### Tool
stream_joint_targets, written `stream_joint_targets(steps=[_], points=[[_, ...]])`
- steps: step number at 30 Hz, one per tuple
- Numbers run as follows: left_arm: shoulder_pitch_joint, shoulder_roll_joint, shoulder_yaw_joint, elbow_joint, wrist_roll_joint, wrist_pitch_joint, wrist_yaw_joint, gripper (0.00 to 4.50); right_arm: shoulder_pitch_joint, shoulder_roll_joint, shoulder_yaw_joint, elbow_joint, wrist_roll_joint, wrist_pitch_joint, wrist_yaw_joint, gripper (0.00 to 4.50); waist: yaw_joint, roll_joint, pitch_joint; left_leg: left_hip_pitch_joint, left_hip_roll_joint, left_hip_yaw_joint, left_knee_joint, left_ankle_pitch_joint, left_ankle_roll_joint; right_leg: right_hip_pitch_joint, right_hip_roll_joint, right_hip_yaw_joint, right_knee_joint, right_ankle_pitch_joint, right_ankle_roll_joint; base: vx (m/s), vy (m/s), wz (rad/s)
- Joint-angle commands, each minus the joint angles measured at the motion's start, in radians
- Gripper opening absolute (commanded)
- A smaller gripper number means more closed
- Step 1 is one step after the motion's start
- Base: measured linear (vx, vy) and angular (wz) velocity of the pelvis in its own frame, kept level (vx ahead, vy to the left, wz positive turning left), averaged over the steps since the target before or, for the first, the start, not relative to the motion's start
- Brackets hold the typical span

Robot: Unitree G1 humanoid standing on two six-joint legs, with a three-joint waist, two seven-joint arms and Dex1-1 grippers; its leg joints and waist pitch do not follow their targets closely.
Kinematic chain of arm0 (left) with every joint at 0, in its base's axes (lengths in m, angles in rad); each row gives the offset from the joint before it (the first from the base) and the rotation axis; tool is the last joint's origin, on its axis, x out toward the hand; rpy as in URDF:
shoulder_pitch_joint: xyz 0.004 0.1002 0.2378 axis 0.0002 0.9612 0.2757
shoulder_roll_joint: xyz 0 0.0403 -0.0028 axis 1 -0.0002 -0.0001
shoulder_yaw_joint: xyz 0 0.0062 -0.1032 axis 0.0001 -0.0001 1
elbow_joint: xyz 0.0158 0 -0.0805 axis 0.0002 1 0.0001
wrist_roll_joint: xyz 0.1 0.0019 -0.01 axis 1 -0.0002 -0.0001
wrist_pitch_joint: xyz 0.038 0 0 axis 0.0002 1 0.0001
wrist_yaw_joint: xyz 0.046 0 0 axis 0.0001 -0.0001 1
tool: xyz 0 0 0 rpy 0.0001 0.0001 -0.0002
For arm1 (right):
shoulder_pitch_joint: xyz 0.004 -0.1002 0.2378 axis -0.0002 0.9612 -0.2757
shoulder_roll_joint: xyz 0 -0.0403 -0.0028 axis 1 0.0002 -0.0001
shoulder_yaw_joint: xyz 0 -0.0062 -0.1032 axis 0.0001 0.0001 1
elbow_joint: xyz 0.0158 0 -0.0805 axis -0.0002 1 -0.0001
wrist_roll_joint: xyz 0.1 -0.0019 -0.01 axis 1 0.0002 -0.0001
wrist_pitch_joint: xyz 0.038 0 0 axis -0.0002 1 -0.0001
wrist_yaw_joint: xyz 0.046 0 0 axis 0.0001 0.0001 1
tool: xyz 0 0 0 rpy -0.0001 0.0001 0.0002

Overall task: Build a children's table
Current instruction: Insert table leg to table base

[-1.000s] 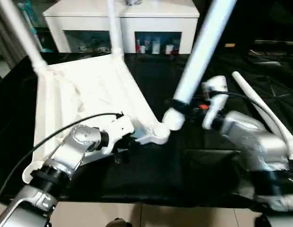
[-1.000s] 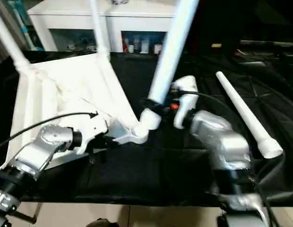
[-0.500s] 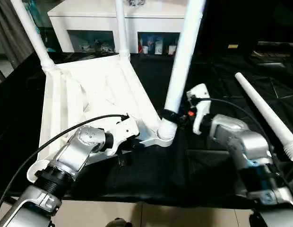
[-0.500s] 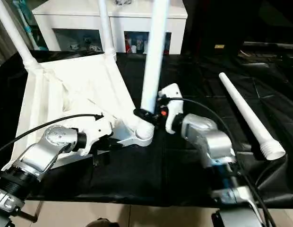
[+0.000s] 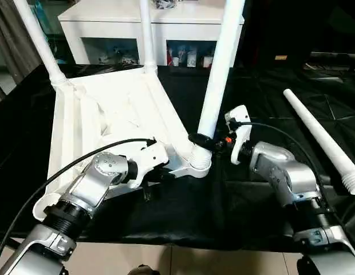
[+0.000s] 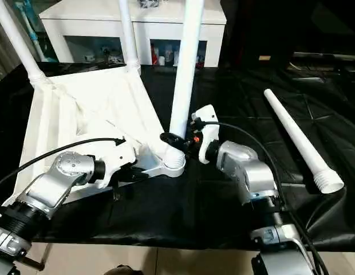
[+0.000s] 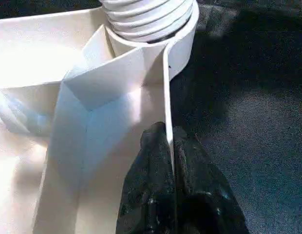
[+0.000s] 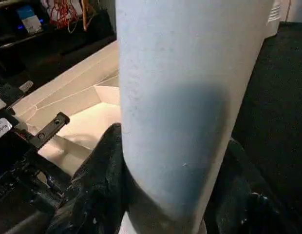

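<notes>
Black cloth [image 5: 183,212] covers the work surface; a white cabinet [image 5: 154,26] stands behind it. On the cloth lies the table top [image 5: 109,114], underside up, with two legs standing in its far corner sockets. My left gripper [image 7: 169,161] is pinched shut on the top's thin rim wall beside the near socket. My right gripper [image 6: 178,141] clasps a third leg [image 5: 219,74] just above that socket. A fourth leg [image 6: 300,140] lies loose on the cloth to my right.
</notes>
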Motion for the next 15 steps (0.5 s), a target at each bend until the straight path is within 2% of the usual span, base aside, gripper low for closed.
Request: stream_joint_targets(steps=[1,2,5,7,8,9,11,12,15], points=[[-0.008,-0.025,0.037,-0.003,-0.026,-0.032,0.02,0.0,0.056,-0.007,-0.025,0.038,-0.024,-0.004,-0.032,1.84,-0.005,-0.019,-0.067,0.037,0.081,-0.041,-0.099,-0.28,-0.025,0.019,-0.055,0.038,-0.073,-0.273,-0.185,0.0,0.0,0.0],[-0.008,-0.027,0.04,0.001,-0.024,-0.034,0.02,0.0,0.089,-0.002,-0.039,0.043,-0.018,-0.024,-0.043,1.84,-0.003,-0.015,-0.066,0.037,0.081,-0.042,-0.1,-0.292,-0.027,0.019,-0.055,0.038,-0.074,-0.277,-0.182,0.0,0.0,0.0],[-0.01,-0.028,0.041,0.004,-0.024,-0.035,0.02,0.0,0.11,0.0,-0.043,0.043,-0.018,-0.038,-0.047,1.84,-0.007,-0.015,-0.066,0.035,0.08,-0.044,-0.103,-0.303,-0.03,0.02,-0.053,0.036,-0.075,-0.285,-0.18,0.0,0.0,0.0],[-0.012,-0.029,0.042,0.006,-0.023,-0.036,0.019,0.0,0.131,0.001,-0.045,0.037,-0.017,-0.049,-0.05,1.84,-0.007,-0.015,-0.064,0.039,0.08,-0.044,-0.103,-0.34,-0.038,0.016,-0.055,0.038,-0.082,-0.332,-0.173,0.0,0.0,0.0],[-0.014,-0.029,0.042,0.008,-0.023,-0.036,0.019,0.0,0.143,-0.004,-0.037,0.027,-0.028,-0.06,-0.053,1.84,-0.007,-0.012,-0.064,0.041,0.081,-0.044,-0.103,-0.346,-0.041,0.014,-0.056,0.039,-0.083,-0.338,-0.171,0.0,0.0,0.0],[-0.014,-0.029,0.042,0.009,-0.023,-0.036,0.018,0.0,0.149,-0.007,-0.03,0.022,-0.036,-0.066,-0.053,1.84,-0.007,-0.014,-0.064,0.04,0.081,-0.045,-0.104,-0.348,-0.043,0.014,-0.055,0.039,-0.083,-0.338,-0.169,0.0,0.0,0.0],[-0.017,-0.028,0.041,0.012,-0.022,-0.037,0.016,0.0,0.163,-0.026,0.009,-0.006,-0.074,-0.084,-0.045,1.84,-0.006,-0.01,-0.065,0.038,0.082,-0.047,-0.106,-0.342,-0.047,0.016,-0.053,0.037,-0.08,-0.322,-0.167,0.0,0.0,0.0],[-0.02,-0.027,0.039,0.016,-0.017,-0.039,0.012,0.0,0.168,-0.046,0.058,-0.037,-0.116,-0.09,-0.029,1.84,-0.007,-0.011,-0.065,0.038,0.082,-0.046,-0.107,-0.335,-0.047,0.017,-0.05,0.037,-0.079,-0.302,-0.164,0.0,0.0,0.0],[-0.022,-0.026,0.038,0.018,-0.014,-0.04,0.009,0.0,0.159,-0.054,0.084,-0.045,-0.14,-0.091,-0.02,1.84,-0.008,-0.012,-0.064,0.036,0.08,-0.046,-0.108,-0.347,-0.045,0.018,-0.053,0.038,-0.08,-0.314,-0.161,0.0,0.0,0.0]])
